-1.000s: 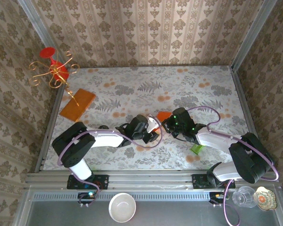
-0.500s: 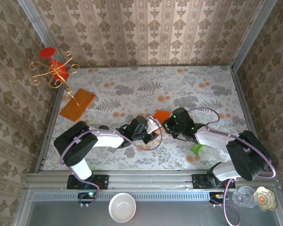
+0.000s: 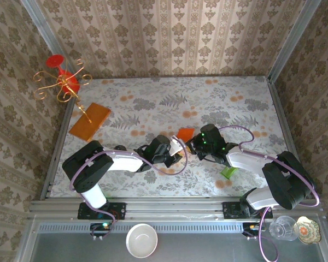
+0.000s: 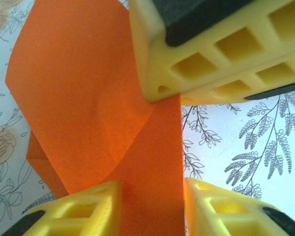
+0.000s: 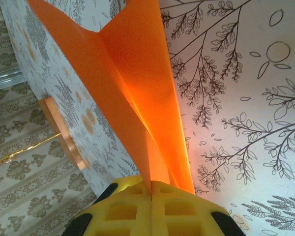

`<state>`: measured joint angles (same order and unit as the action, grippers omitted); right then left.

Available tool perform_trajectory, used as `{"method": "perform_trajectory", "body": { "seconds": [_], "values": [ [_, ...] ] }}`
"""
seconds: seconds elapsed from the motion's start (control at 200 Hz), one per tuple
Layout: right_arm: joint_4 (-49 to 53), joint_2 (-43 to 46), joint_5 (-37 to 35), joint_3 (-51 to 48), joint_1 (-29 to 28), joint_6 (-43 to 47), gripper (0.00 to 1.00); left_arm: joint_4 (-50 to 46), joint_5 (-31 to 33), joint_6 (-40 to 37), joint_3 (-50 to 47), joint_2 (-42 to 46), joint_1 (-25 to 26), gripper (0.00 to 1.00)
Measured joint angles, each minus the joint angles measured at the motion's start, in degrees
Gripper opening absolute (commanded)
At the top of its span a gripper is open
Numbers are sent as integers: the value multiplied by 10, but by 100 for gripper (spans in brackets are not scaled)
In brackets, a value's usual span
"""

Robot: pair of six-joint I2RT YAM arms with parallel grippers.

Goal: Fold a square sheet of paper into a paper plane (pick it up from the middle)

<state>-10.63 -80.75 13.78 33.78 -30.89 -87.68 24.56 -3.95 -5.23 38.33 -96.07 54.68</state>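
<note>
Two yellow fingers (image 5: 123, 211) of the right claw (image 5: 151, 189) were squeezed tight together, and they pinched the bright red-orange sheet of paper (image 5: 132, 73) between them. From that pinch the paper rose off the table (image 5: 236, 98) in two flaps with a sharp crease down the middle.

The left claw (image 4: 152, 196) was just beside the right claw, on its left. Its two yellow fingers (image 4: 83, 214) were spread apart, with a strip of the paper in the gap between them, so this claw was loose and not squeezing. I could not tell if those fingers touched the paper's edges. One finger of the right claw sat against the far part of the paper.

Seen from above, the paper was near the middle of the flowery table, right between the two claws. A small green thing (image 3: 228, 172) lay on the table to the near right of the paper. Well away at the far left lay a duller flat orange sheet (image 3: 90, 121), and beside it stood a gold wire stand (image 3: 63, 82) with red tops. Off the table, along the near edge, were a white bowl (image 3: 141, 240), a clear glass (image 3: 284, 226) and a little dish (image 3: 308, 229)
</note>
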Motion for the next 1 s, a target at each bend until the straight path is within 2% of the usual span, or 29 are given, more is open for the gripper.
{"method": "perform_trajectory", "body": {
  "seconds": [0.08, 0.13, 0.3, 0.42, 0.525, 0.745, 0.995],
  "values": [
    [0, 0, 3, 0, 0, -5, 3, 0, 3, -5, -3, 0, 0, 25],
    [0, 0, 4, 0, 1, -7, 9, 1, 4, -6, -4, 0, 0, 22],
    [22, 0, 7, 0, 12, 12, 49, -1, 3, -9, -7, 3, -4, 14],
    [66, 13, 3, 4, 28, 61, 62, -5, -8, -5, -16, 13, -16, 10],
    [110, 25, -2, 22, 44, 114, 66, -10, -31, 9, -23, 21, -32, 7],
    [162, 30, -16, 40, 53, 210, 68, -24, -118, 83, -24, 26, -83, 0],
    [166, 30, -15, 40, 53, 292, 67, -57, -203, 165, -7, 18, -123, 0]
  ]
}}
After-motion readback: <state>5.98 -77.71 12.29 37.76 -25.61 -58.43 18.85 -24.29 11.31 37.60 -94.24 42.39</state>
